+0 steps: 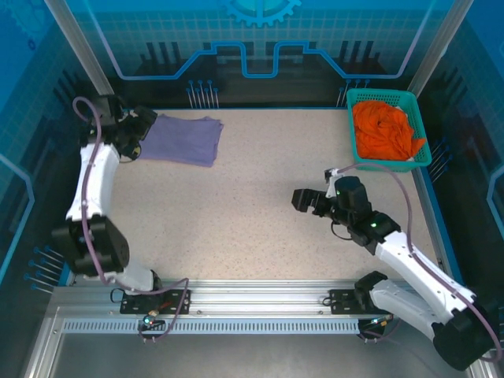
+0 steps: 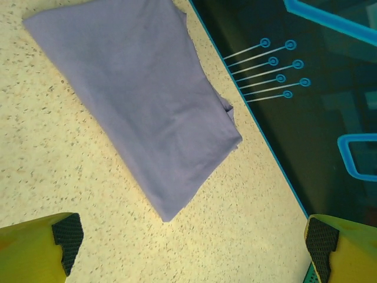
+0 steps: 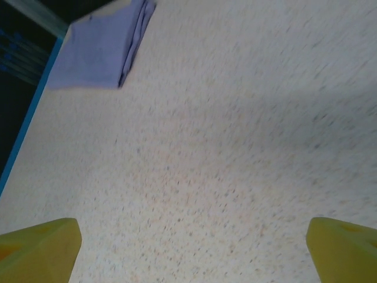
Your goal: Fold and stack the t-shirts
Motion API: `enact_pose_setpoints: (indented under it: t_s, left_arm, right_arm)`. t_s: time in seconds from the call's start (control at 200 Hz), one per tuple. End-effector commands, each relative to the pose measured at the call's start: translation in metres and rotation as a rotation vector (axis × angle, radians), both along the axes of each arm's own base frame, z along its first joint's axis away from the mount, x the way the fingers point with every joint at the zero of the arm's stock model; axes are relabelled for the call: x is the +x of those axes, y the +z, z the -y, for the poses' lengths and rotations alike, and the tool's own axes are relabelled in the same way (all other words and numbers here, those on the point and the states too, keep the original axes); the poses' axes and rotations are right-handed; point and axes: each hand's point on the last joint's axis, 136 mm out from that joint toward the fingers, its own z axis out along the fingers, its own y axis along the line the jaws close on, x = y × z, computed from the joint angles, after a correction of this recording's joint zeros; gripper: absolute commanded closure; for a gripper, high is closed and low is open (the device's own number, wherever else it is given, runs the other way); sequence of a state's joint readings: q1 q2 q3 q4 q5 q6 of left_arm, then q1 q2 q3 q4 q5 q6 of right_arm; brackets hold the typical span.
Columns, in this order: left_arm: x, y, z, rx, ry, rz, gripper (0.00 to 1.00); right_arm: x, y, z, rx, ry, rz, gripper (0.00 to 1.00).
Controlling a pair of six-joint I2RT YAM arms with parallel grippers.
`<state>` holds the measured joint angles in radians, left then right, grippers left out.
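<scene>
A lavender t-shirt (image 1: 183, 139) lies folded into a flat rectangle at the far left of the table; it also shows in the left wrist view (image 2: 141, 100) and, far off, in the right wrist view (image 3: 103, 50). My left gripper (image 1: 135, 135) hangs open above its left end, nothing between the fingers (image 2: 65, 236). The orange t-shirt (image 1: 383, 130) sits crumpled in the teal basket (image 1: 426, 158) at the far right. My right gripper (image 1: 303, 199) stands open over bare table near the middle right, holding nothing.
The speckled tabletop (image 1: 260, 220) stretches between the two shirts. A blue-edged wall (image 2: 259, 127) runs close behind the lavender shirt. The arms' rail (image 1: 252, 303) lines the near edge.
</scene>
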<state>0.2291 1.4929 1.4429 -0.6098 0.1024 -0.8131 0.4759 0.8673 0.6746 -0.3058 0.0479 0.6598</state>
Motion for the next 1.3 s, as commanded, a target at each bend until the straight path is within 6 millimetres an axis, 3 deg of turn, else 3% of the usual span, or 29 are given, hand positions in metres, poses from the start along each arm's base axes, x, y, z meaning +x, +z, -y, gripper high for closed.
enact_pose_setpoints:
  t_s: [0.0,0.1,0.2,0.34,0.43,0.505,0.665,0.76,0.845,0.92,0.98,1.096,1.296]
  left_arm:
    - [-0.028,0.022,0.003,0.068,0.007,0.099,0.01]
    - [-0.066,0.052,0.001,0.225,0.017,0.203,0.01]
    - [-0.098,0.063,0.0,0.378,0.016,0.329,0.01]
    - [-0.128,0.044,-0.007,0.594,0.024,0.419,0.01]
    - [-0.119,0.007,-0.004,0.661,-0.07,0.319,0.01]
    - [-0.109,-0.019,0.004,0.66,-0.14,0.303,0.01]
    - [-0.086,-0.073,-0.002,0.57,-0.116,0.202,0.01]
    - [-0.064,-0.108,0.008,0.51,-0.176,0.17,0.01]
    - [-0.052,-0.135,0.015,0.572,-0.232,0.15,0.01]
    - [-0.05,-0.153,0.021,0.648,-0.275,0.143,0.01]
    - [-0.05,-0.159,0.024,0.691,-0.288,0.17,0.01]
    - [-0.045,-0.151,0.031,0.723,-0.307,0.24,0.01]
    - [-0.038,-0.144,0.055,0.802,-0.41,0.312,0.01]
  right_arm:
    - [-0.002,0.017,0.054,-0.176,-0.19,0.034,0.0]
    - [0.0,0.037,0.089,-0.216,-0.341,0.112,0.0]
    - [0.007,0.046,0.109,-0.258,-0.42,0.196,0.0]
    - [0.032,0.039,0.102,-0.398,-0.307,0.357,0.0]
    - [0.045,0.02,0.068,-0.491,-0.044,0.463,0.0]
    - [0.057,0.0,0.075,-0.57,-0.046,0.4,0.0]
    - [0.082,-0.05,0.093,-0.607,-0.045,0.215,0.0]
    - [0.086,-0.072,0.101,-0.568,-0.046,0.184,0.0]
    - [0.084,-0.094,0.107,-0.559,-0.045,0.17,0.0]
    - [0.086,-0.088,0.106,-0.56,-0.029,0.21,0.0]
    - [0.082,-0.081,0.106,-0.557,-0.036,0.268,0.0]
    - [0.076,-0.071,0.104,-0.542,-0.045,0.362,0.0]
    - [0.083,-0.062,0.105,-0.515,-0.077,0.48,0.0]
